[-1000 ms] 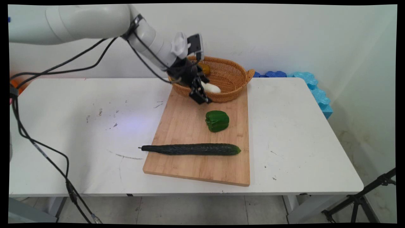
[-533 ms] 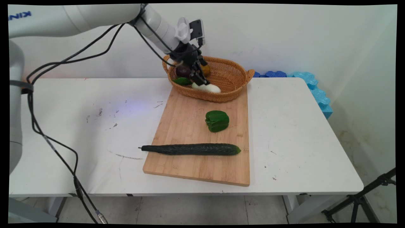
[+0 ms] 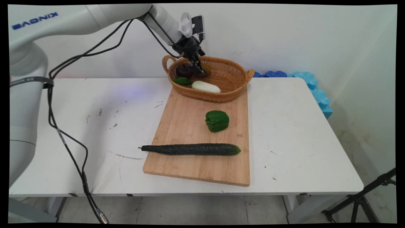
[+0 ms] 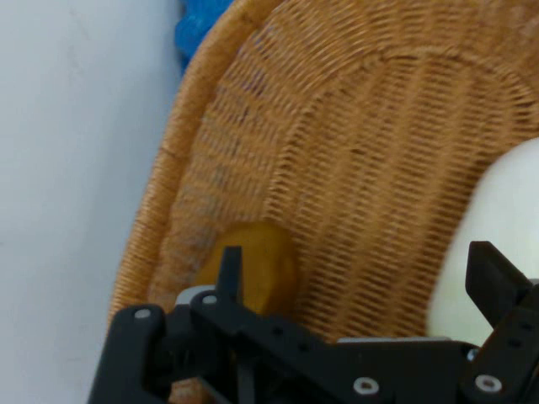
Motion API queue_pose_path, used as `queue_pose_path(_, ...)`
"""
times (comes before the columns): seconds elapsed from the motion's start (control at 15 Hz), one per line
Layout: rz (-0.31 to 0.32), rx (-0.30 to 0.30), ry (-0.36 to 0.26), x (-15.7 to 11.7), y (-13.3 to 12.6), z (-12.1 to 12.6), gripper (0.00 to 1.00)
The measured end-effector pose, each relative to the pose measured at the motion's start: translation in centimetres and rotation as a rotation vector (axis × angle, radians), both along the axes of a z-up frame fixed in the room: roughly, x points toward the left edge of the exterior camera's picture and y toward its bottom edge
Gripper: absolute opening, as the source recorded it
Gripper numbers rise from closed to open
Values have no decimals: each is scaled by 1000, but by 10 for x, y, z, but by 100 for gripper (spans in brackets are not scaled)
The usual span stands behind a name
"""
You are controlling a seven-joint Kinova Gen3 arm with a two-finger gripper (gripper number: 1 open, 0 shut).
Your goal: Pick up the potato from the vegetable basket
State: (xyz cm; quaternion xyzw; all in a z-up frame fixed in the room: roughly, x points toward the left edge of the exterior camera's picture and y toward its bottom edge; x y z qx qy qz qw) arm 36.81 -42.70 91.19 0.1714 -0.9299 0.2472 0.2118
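Observation:
My gripper [image 3: 200,67] hangs inside the back left part of a wicker basket [image 3: 232,84], tilted down towards its floor. In the hand view the gripper [image 4: 362,278] is open, with mostly bare basket weave [image 4: 370,168] between the fingers. A yellow-brown fruit [image 4: 257,265] lies by the left finger and a white oblong vegetable [image 4: 497,210] by the right one. In the main view the white vegetable [image 3: 206,86] lies at the basket's front, with a dark purple item [image 3: 183,70] and a green item [image 3: 182,81] to its left. The yellow fruit [image 3: 207,67] sits just behind the gripper.
A wooden cutting board [image 3: 186,126] lies in front of the basket, carrying a green bell pepper [image 3: 217,120] and a long cucumber [image 3: 190,149] across its near part. Blue foam pieces [image 3: 311,85] line the table's far right edge. Black cables [image 3: 68,142] hang at the left.
The gripper has moved from the basket's front rim back into the basket, near the yellow fruit. The white vegetable and dark item, partly hidden before, are uncovered.

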Motion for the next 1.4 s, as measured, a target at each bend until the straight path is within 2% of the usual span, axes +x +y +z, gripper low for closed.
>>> queue_pose_path(0.67, -21, -18, -84, 15, -58, -35, 100)
queue_pose_path(1.4, -44, 6, -113, 19, -84, -71, 100)
